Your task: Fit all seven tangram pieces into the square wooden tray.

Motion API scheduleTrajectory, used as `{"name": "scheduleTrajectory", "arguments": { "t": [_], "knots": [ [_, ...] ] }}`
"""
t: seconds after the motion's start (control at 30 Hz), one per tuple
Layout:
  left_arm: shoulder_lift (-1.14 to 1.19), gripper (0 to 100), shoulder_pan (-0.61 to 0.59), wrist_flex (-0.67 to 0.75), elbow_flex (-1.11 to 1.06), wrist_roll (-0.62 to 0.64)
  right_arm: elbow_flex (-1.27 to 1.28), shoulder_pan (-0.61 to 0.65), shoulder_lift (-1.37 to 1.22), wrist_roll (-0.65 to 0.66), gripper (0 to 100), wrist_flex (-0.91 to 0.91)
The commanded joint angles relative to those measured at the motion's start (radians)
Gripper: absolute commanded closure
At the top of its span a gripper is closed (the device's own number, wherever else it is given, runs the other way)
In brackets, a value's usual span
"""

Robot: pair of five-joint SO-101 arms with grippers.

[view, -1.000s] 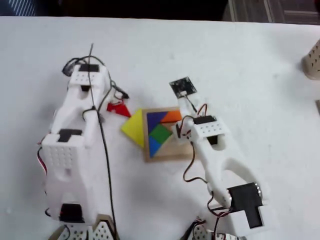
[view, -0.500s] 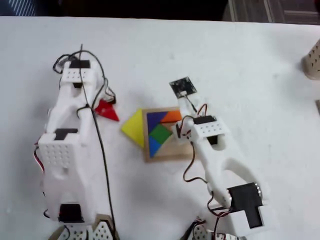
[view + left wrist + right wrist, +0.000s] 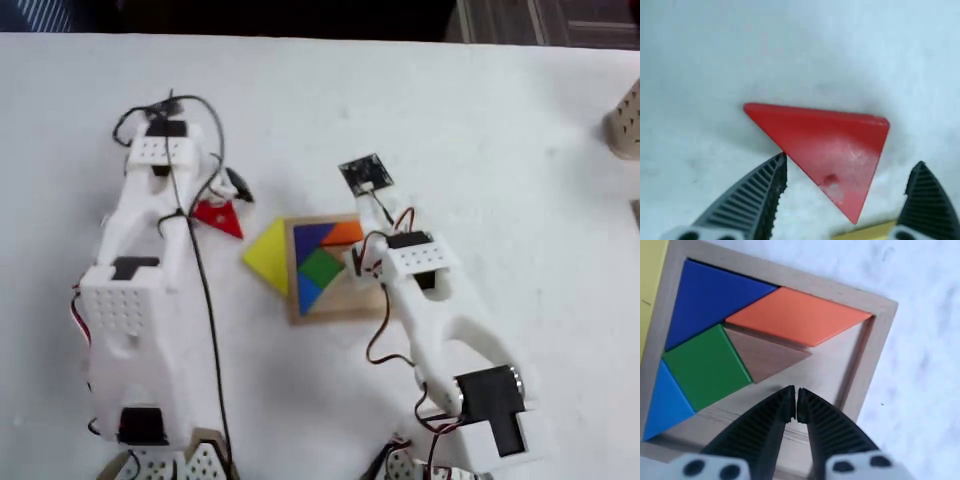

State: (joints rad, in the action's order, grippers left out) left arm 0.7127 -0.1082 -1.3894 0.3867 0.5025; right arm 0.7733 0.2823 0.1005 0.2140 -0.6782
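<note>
Left gripper [image 3: 851, 162]: spread wide and holding nothing, one ribbed finger [image 3: 765, 192] on each side of the red triangle.
Red triangle [image 3: 218, 215]: lies flat on the white table [image 3: 480, 110], left of centre in the high view. One fingertip is right at its long edge and the other stands a little off its corner. Whether either touches it cannot be told.
Right gripper [image 3: 795, 392]: clenched with the tips together and nothing between them. It hangs over the bare wooden floor of the tray.
Square wooden tray [image 3: 335, 306]: sits at the middle of the high view, under the front of the right arm [image 3: 440, 310].
Pieces in the tray: a dark blue triangle [image 3: 707, 292], an orange parallelogram [image 3: 797, 315], a green square [image 3: 707, 365], a light blue triangle [image 3: 665, 400] and a brown triangle [image 3: 765, 357], packed together toward one side. The part near the shut gripper is unfilled.
Yellow triangle [image 3: 265, 255]: outside the tray, on the table against the tray's left rim in the high view, to the lower right of the red triangle and near it.
Left arm [image 3: 145, 260]: runs up the left side of the high view.
</note>
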Motion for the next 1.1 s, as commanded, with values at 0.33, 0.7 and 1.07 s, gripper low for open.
{"name": "scheduleTrajectory", "arguments": {
  "t": [0.33, 0.7, 1.07],
  "knots": [
    [-0.015, 64, -0.008, 0.046, -0.003, 0.187, -0.04, 0.008, 0.002, 0.081, 98.1, 0.015],
    [-0.058, 64, -0.007, 0.035, -0.123, -0.112, -0.015, 0.01, 0.002, 0.081, 98.1, 0.019],
    [-0.308, 64, 0.042, 0.201, -0.476, -0.15, -0.014, 0.007, 0.004, 0.087, 98.1, 0.015]
  ]
}}
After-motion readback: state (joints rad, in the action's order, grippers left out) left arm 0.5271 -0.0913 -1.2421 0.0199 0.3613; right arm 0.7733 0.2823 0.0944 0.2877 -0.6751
